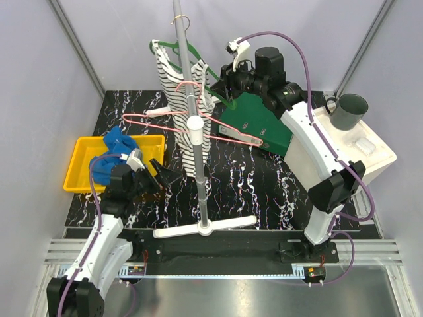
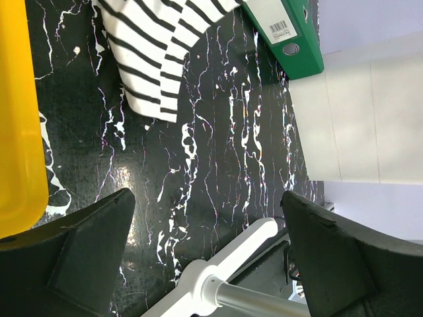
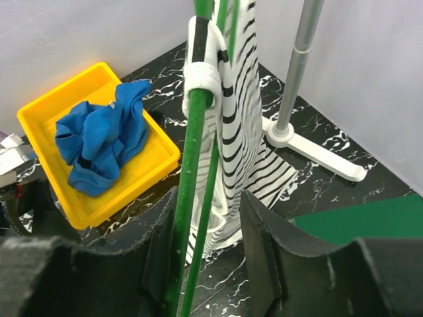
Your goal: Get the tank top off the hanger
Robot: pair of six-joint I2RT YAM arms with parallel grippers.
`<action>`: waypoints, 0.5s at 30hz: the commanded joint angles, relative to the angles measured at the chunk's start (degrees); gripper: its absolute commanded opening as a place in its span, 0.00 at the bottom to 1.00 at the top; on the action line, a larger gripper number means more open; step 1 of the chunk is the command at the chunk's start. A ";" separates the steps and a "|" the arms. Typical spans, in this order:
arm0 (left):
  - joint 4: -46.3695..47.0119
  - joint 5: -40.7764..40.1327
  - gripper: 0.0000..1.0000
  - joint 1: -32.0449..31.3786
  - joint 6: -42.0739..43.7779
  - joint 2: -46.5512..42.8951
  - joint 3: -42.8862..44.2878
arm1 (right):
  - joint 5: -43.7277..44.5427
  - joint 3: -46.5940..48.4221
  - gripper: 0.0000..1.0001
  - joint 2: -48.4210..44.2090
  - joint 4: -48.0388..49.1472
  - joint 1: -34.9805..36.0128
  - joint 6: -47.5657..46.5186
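Left claw (image 2: 208, 244) hangs low over the marbled surface (image 1: 264, 191), fingers spread wide apart, nothing between them. The yellow tray (image 1: 79, 162) sits at my 9 o'clock with a blue cloth (image 1: 119, 142) crumpled inside it.

Up at 12 o'clock, the striped tank top (image 1: 182, 86) is on the green hanger (image 3: 195, 165), draped beside the rack pole (image 1: 201, 191). One strap is looped over the hanger's arm.

My right claw (image 3: 210, 201) is in there, coming at the top from 3 o'clock. Its fingers straddle the hanger's green bars, half drawn together, with striped cloth showing behind the gap. I cannot tell whether they pinch the hanger.

A pink hanger (image 1: 225, 132) hangs bare lower on the pole, and a green binder (image 1: 261, 122) lies at 2 o'clock.
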 commanded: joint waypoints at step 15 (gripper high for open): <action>-1.35 -0.33 0.96 -0.28 0.96 -2.33 2.66 | -0.65 -4.36 0.00 -10.82 10.24 -0.36 0.18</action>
